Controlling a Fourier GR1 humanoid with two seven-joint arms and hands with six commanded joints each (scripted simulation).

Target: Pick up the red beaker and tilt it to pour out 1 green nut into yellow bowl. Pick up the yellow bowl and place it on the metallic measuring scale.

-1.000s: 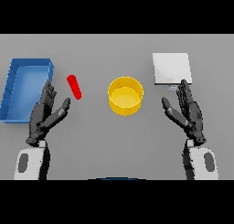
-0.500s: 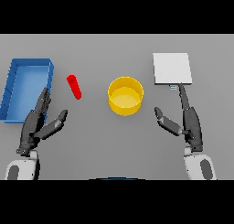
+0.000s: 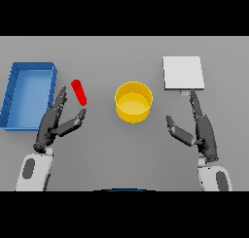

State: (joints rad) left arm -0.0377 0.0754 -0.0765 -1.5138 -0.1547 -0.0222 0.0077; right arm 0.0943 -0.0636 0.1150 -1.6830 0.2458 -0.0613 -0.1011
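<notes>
No text, label, brand, number or sign can be read anywhere. The scale (image 3: 183,72) has a small panel at its near edge, but nothing on it is legible.

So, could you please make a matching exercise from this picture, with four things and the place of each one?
Things:
1. red beaker
2. yellow bowl
3. metallic measuring scale
4. blue bin

Places:
a. far left edge of the table
b. middle of the table
c. just beyond the left hand
d. beyond the right hand

Pairs: 1-c, 2-b, 3-d, 4-a
</notes>
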